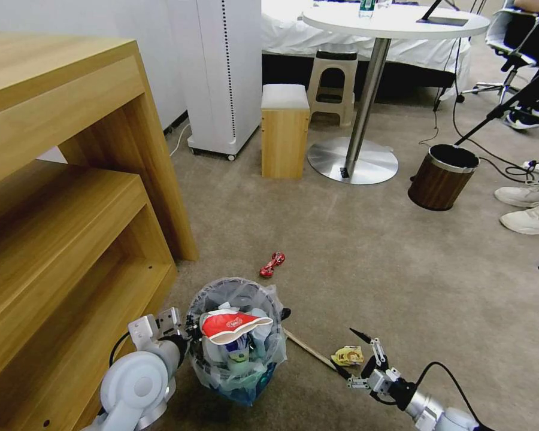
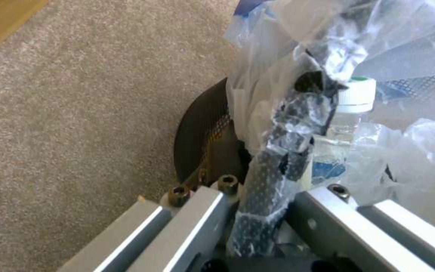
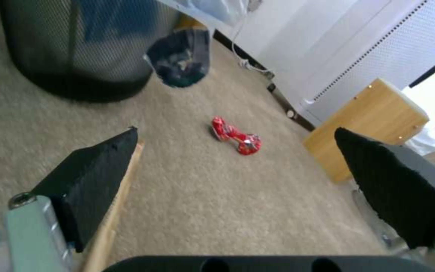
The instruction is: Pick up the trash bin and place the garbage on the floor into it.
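Beige carpeted floor (image 1: 401, 263), wooden shelving beside the left end effector (image 1: 182, 328), clamped on the upright trash bin (image 1: 236, 341)'s rim. Right end effector (image 1: 356, 353) gapes over a wooden stick (image 1: 308, 352), lying diagonally toward the bin.

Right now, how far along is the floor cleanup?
Mostly done: the trash bin is packed with litter, a red paper cup on top. In hand: the left end effector grips the bin's rim; the right end effector is open, low over the wooden stick. Left on the floor: that stick, a yellow wrapper and a crushed red can.
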Robot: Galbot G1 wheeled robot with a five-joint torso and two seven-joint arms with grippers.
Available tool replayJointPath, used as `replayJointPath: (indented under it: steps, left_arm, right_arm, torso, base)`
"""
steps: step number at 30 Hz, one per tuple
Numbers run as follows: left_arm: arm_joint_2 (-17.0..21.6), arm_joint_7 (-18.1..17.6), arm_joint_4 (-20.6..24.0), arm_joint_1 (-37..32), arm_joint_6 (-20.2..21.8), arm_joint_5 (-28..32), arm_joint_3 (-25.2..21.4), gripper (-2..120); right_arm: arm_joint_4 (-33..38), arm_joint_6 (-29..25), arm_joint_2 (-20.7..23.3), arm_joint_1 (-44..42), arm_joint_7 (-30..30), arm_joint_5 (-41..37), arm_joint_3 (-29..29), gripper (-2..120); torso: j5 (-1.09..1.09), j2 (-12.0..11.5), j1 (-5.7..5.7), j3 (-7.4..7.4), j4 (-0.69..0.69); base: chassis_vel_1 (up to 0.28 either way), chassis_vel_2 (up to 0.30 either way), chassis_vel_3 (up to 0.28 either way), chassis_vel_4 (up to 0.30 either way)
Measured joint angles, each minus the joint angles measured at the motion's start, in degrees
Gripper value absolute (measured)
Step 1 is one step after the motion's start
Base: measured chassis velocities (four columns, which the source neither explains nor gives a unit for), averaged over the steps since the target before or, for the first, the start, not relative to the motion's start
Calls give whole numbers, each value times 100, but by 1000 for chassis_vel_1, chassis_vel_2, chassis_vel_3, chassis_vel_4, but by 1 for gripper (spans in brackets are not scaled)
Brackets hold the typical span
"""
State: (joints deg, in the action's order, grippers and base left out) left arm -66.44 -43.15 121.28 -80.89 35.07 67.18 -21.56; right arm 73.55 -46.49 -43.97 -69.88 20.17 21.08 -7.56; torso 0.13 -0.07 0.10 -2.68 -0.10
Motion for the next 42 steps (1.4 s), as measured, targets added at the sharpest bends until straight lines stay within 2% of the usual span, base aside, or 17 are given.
replayJointPath:
  steps: [11, 22, 33, 36, 38, 42]
  left_arm:
    - [-11, -9, 82, -50, -2, -7, 4, 0]
    - [-51, -9, 114, -106, -11, -68, 3, 0]
    - [-45, 0, 117, -130, -27, -102, -6, 0]
    - [-33, 2, 121, -124, -28, -97, -2, 0]
    - [-13, 5, 121, -112, -30, -96, 9, 0]
    - [-29, 9, 120, -98, -31, -97, 28, 0]
  right_arm:
    - [-169, 3, -32, 102, 61, 45, 19, 99]
    - [-563, 4, -272, 189, -2, -135, -48, 99]
    - [-759, 12, -262, -76, 8, -918, 28, 100]
    - [-761, 18, -229, -209, 9, -1272, 160, 100]
    - [-774, 65, -190, -349, 44, -1792, 208, 99]
    - [-937, 78, -211, -410, 82, -1938, 237, 99]
  torso:
    - [-1, 0, 0, 0, 0]
    - [0, 0, 0, 0, 0]
    - [0, 0, 0, 0, 0]
    - [0, 0, 0, 0, -1]
    - [-1, 0, 0, 0, -1]
    - [-2, 0, 0, 0, -1]
  base:
    - [0, 0, 0, 0]
    - [0, 0, 0, 0]
    - [0, 0, 0, 0]
    - [0, 0, 0, 0]
    - [0, 0, 0, 0]
    - [0, 0, 0, 0]
